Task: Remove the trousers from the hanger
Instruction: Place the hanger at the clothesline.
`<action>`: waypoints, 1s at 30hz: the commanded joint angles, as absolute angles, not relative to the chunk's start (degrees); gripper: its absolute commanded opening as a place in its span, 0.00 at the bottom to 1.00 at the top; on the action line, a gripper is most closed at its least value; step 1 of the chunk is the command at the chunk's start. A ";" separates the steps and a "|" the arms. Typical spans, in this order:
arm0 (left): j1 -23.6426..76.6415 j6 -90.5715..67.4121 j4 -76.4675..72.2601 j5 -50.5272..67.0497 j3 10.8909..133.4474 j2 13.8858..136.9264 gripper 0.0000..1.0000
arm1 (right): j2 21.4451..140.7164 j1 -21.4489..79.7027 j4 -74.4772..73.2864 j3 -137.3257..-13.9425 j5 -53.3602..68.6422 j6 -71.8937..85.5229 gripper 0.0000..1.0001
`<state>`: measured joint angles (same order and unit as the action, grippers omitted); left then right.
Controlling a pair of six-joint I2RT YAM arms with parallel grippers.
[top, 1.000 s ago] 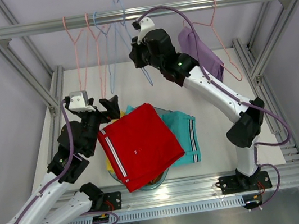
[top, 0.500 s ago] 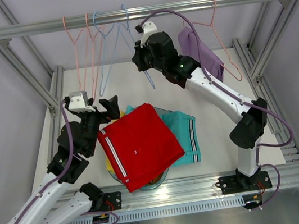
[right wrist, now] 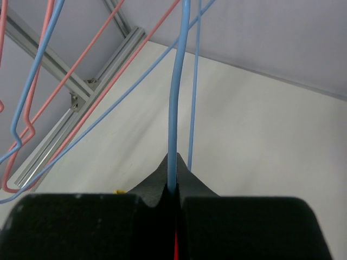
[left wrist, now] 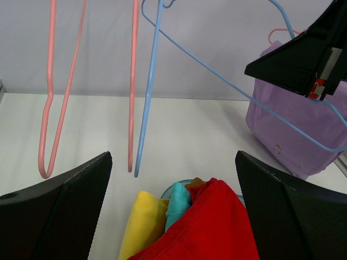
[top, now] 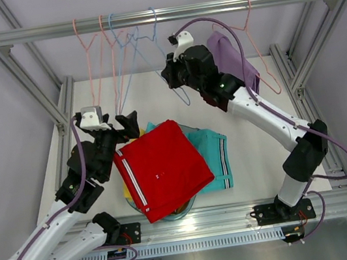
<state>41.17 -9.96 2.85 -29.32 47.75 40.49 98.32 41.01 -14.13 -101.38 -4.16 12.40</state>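
Observation:
Lilac trousers (top: pixel 234 60) (left wrist: pixel 287 130) hang over a pink hanger (top: pixel 267 62) at the right of the top rail (top: pixel 46 33). My right gripper (top: pixel 174 80) (right wrist: pixel 173 187) is just left of them. It is shut on the wire of an empty blue hanger (top: pixel 148 56) (right wrist: pixel 177 108), whose hook is still on the rail. Red trousers (top: pixel 163 168) (left wrist: pixel 217 227) top a pile with teal (top: pixel 216 156) (left wrist: pixel 178 206), yellow (left wrist: pixel 142 222) and brown (left wrist: pixel 196 184) ones. My left gripper (top: pixel 130 125) (left wrist: pixel 172 162) is open over the pile's left edge, holding nothing.
The pile sits in a pale round basin (top: pixel 174 217). Three more bare hangers, two pink (top: pixel 88 58) (top: pixel 114 73) and one blue (top: pixel 127 78), dangle at the rail's left. Aluminium frame posts (top: pixel 61 108) (top: pixel 294 78) flank the white table (top: pixel 240 132).
My right arm has swung to the right with the blue hanger, sliding its hook along the rail and tilting its lower end toward the lilac trousers. The left arm has not moved.

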 commanded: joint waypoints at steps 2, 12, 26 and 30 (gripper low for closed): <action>40.69 -8.70 0.53 -28.65 47.64 40.25 0.99 | 93.17 41.22 -12.13 -98.00 -3.52 12.39 0.00; 40.69 -8.61 0.62 -28.39 47.73 40.43 0.99 | 88.34 40.52 -12.66 -94.31 -2.46 12.39 0.00; 40.69 -8.53 0.70 -28.21 47.90 40.52 0.99 | 84.90 39.29 -12.48 -90.18 -2.46 11.78 0.13; 40.69 -8.53 0.70 -28.21 47.90 40.34 0.99 | 85.61 39.02 -12.48 -88.95 -1.94 11.95 0.62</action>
